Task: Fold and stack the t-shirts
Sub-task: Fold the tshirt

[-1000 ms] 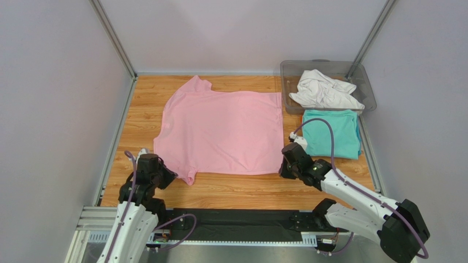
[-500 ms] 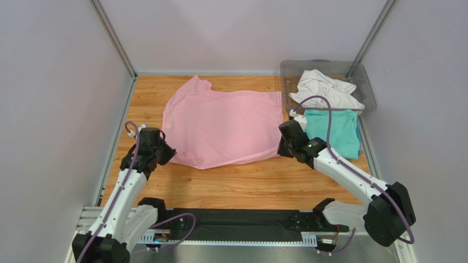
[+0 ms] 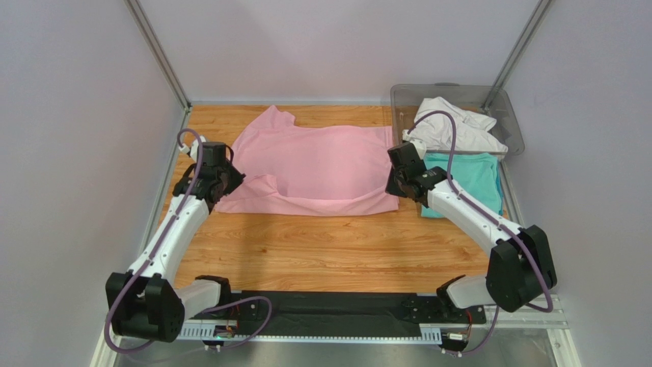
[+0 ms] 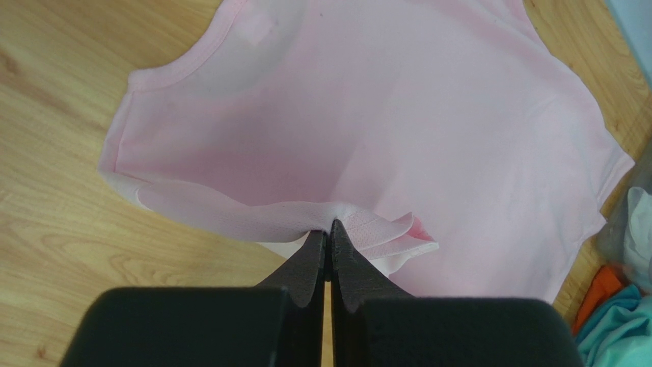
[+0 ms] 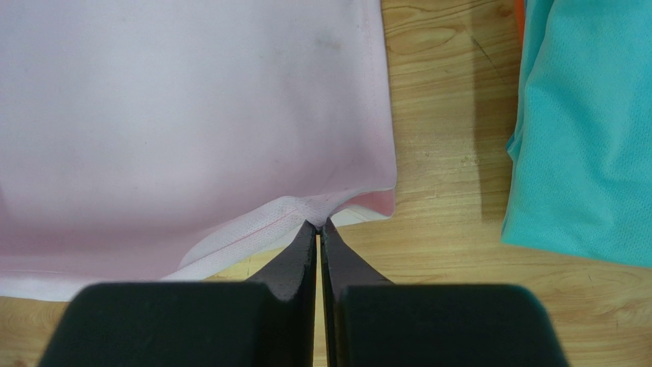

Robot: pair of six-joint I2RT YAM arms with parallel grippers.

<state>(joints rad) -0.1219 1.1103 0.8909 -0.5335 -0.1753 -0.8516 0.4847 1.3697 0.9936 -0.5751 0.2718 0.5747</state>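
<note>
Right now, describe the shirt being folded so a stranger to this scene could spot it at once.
On the wooden table, look left of the grey bin. The light pink t-shirt lies spread there, near edge pinched by the left hand and right hand; the teal t-shirt beside it lies folded.

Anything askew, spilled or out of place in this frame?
The white t-shirt lies crumpled and unfolded in the clear bin at the far right. Otherwise nothing stands out: the left gripper and right gripper pinch the near edge of the pink t-shirt, mid-fold.
</note>
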